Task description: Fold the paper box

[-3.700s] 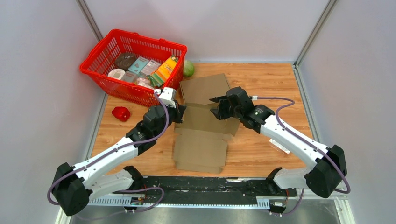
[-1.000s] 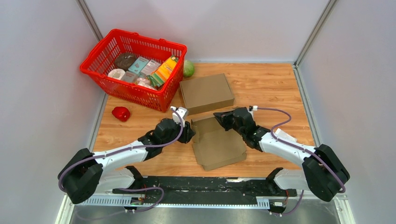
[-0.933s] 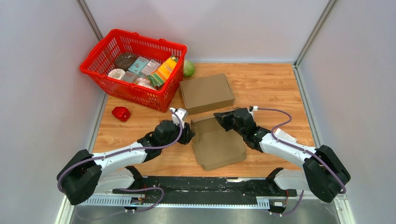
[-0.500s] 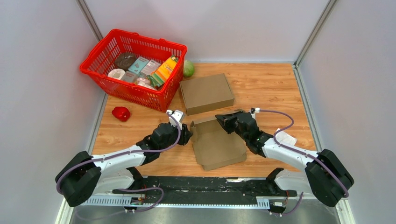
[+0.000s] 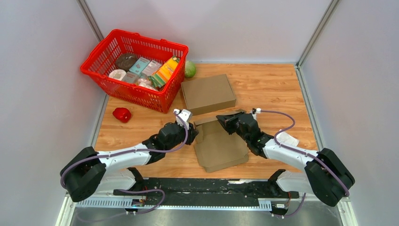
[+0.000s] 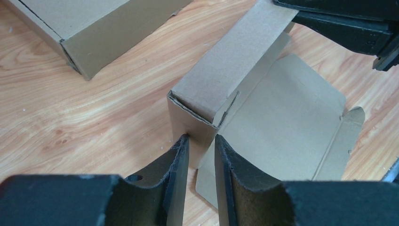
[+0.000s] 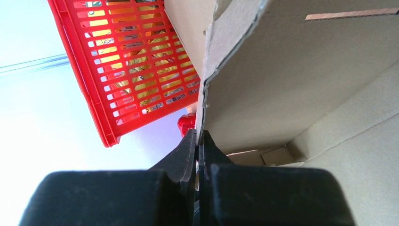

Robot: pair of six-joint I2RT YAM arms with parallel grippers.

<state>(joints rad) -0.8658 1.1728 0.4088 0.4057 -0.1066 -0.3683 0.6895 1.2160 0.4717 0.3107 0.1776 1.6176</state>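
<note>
Paper box point(image 5: 221, 147): half-formed, middle of the counter point(image 5: 263, 84) near its near edge; far wall raised. Right pincer point(image 7: 197, 137) clamped on that wall's thin edge. Left pincer point(image 6: 200, 141) narrow, astride the left corner; bite not confirmable. Judged risks: edge slips out and wall springs flat; squeezed corner buckles off its crease; unweighted base skids toward the folded box point(image 5: 208, 93).

"What's your paper box point(image 5: 219, 146) made of?"

"Plain brown cardboard, matt, and you can see a raw corrugated edge at its corner. The closed box point(image 5: 208, 93) behind it looks the same."

"And around it?"

"Your table point(image 5: 263, 84) is smooth wood grain with a faint sheen. The basket point(image 5: 134, 68) is glossy red plastic. Your left gripper point(image 6: 202, 139) has black, matt, grainy fingers point(image 6: 176, 179)."
</note>
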